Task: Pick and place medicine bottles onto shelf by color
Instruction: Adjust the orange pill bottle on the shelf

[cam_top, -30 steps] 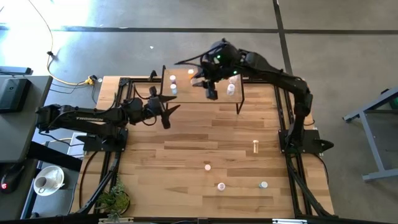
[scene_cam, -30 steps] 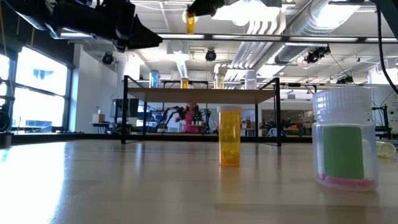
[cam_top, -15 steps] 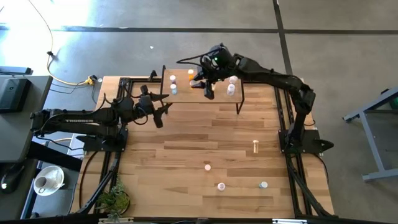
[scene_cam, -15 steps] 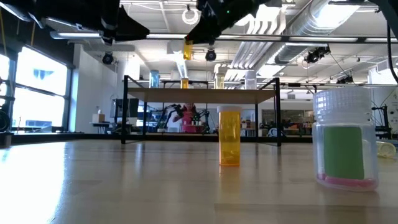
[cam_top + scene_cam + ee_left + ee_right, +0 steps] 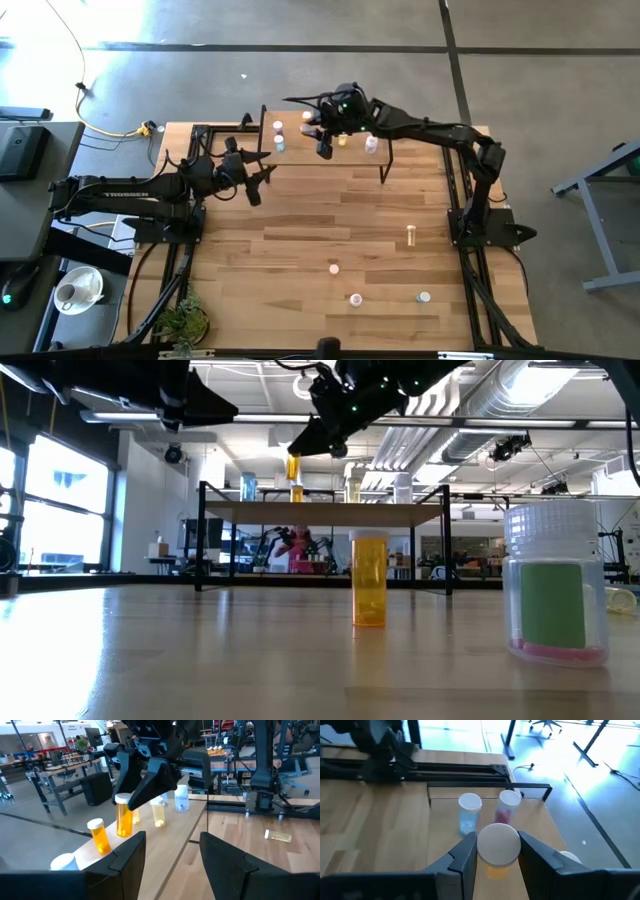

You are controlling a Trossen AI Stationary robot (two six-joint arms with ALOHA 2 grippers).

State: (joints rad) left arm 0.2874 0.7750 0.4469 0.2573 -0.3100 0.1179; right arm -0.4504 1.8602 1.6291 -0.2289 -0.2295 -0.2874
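My right gripper is over the left part of the shelf, shut on an orange bottle with a white cap. The shelf holds several bottles: an orange one, yellow ones, a pale blue one and a pinkish one, all upright on their bases. My left gripper hangs open and empty just left of the shelf. More bottles stand on the table, among them an orange one. My right gripper pinches the orange bottle at its cap end between its two fingers, one on each side. The fingers slant down from above. The bottle hangs upright below them, lifted clear of the shelf top.
On the table's near right part one bottle lies on its side and three stand. A large bottle with a green label stands close to the low camera.
My right gripper has come down toward the shelf top and a little toward the table's left edge, carrying the orange bottle upright. My left gripper has drawn back a little toward the table's left edge, then kept still.
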